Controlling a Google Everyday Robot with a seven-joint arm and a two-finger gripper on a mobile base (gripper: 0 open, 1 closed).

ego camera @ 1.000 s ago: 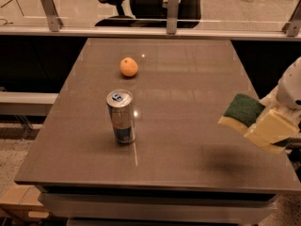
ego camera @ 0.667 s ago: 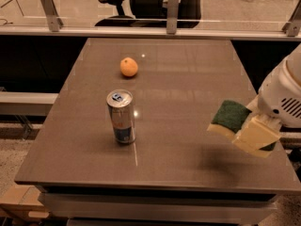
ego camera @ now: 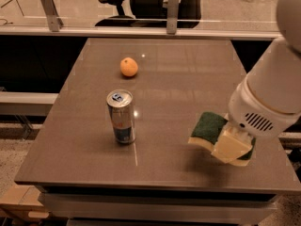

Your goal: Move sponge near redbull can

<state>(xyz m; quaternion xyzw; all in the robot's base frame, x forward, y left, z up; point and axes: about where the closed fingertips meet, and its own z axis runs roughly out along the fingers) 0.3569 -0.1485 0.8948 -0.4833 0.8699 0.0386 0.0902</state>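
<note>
The redbull can (ego camera: pixel 121 117) stands upright on the brown table (ego camera: pixel 84 145), left of centre toward the front. The sponge (ego camera: pixel 209 127), dark green top over pale yellow foam, is at the right front of the table, held tilted just above the surface with a shadow under it. My gripper (ego camera: pixel 229 148) is shut on the sponge's right part, its cream finger covering that end. The sponge is well to the right of the can, about two can heights away.
A round orange fruit (ego camera: pixel 129 67) lies on the table behind the can. The large white arm (ego camera: pixel 273 98) fills the right side. A glass rail with metal posts (ego camera: pixel 172 6) and an office chair (ego camera: pixel 141 1) stand beyond the table's far edge.
The gripper with the sponge has moved left and inward over the table, toward the can, and a little lower. The can and the orange have not moved.
</note>
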